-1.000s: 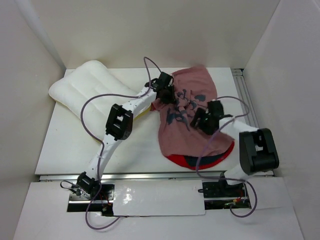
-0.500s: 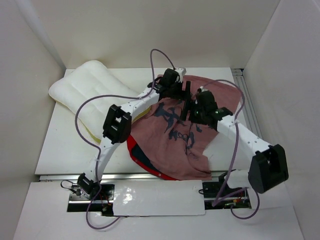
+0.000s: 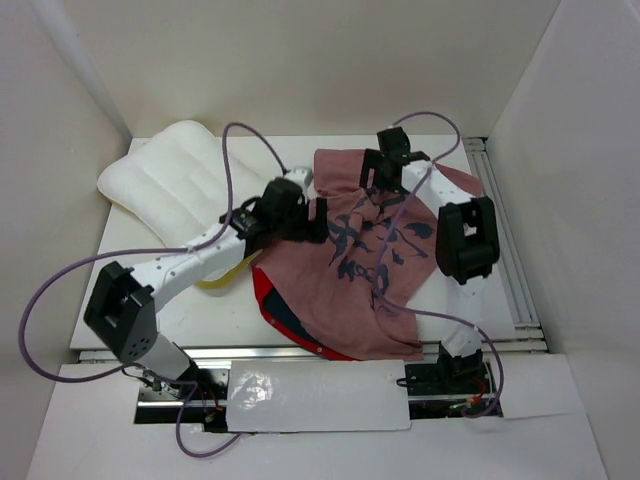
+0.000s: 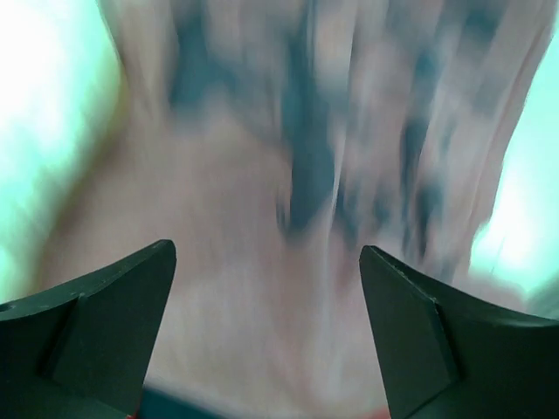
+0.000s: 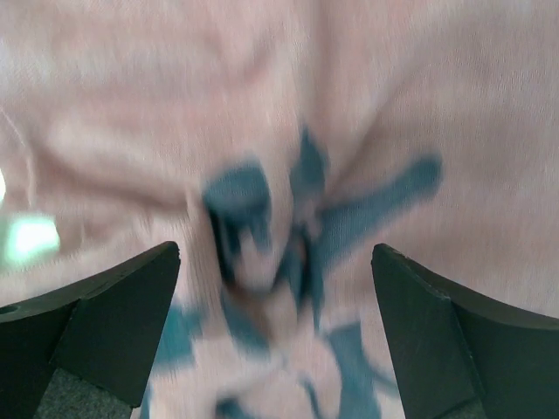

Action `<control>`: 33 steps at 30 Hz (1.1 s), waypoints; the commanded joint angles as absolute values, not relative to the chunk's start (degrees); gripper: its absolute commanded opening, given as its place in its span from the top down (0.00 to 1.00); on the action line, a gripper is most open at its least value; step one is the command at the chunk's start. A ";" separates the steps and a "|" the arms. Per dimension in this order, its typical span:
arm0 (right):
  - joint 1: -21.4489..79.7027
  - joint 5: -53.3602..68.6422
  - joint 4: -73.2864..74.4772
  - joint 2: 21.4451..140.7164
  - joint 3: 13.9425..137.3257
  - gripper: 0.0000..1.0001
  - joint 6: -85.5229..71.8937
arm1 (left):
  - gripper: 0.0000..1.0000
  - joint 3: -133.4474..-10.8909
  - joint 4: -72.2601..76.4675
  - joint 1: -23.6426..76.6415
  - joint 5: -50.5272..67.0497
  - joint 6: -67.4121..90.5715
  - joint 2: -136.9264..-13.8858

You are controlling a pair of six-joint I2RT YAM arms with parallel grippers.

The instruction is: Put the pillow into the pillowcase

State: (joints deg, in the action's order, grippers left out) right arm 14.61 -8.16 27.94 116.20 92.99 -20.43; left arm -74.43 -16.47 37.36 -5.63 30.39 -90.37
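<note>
My bases sit at the near edge of a white table (image 3: 130, 300), boxed in by plain white walls (image 3: 300, 60). The pillowcase (image 3: 370, 290) lies spread over the table's right half. Its faded pink face is up, showing dark blue marks, and a bright red edge shows at its near left. My left gripper (image 3: 305, 220) hovers over the pillowcase's left edge, fingers (image 4: 96, 323) spread wide, gripping nothing. My right gripper (image 3: 375, 172) is over its far edge, likewise spread and empty. I cannot tell whether the right one touches cloth. In the far left corner the pillow (image 3: 175, 175) lies flat, outside the case.
</note>
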 commanded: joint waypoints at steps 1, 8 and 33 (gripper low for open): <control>14.85 -11.87 28.99 123.37 106.20 0.02 -13.28 | 0.01 -60.94 -17.41 41.30 -6.25 36.29 -85.46; 15.47 -7.38 32.09 136.23 116.89 0.09 -9.93 | 0.05 -49.04 -12.39 44.55 -2.99 42.89 -81.20; -10.46 -15.38 36.83 142.56 124.53 1.00 -20.65 | 0.56 -123.54 -27.28 31.83 -0.10 25.93 -144.72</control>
State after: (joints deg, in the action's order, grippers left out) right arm -11.64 -13.52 32.25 141.80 121.60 -20.18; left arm -110.08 -20.12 33.89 -0.99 31.46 -135.57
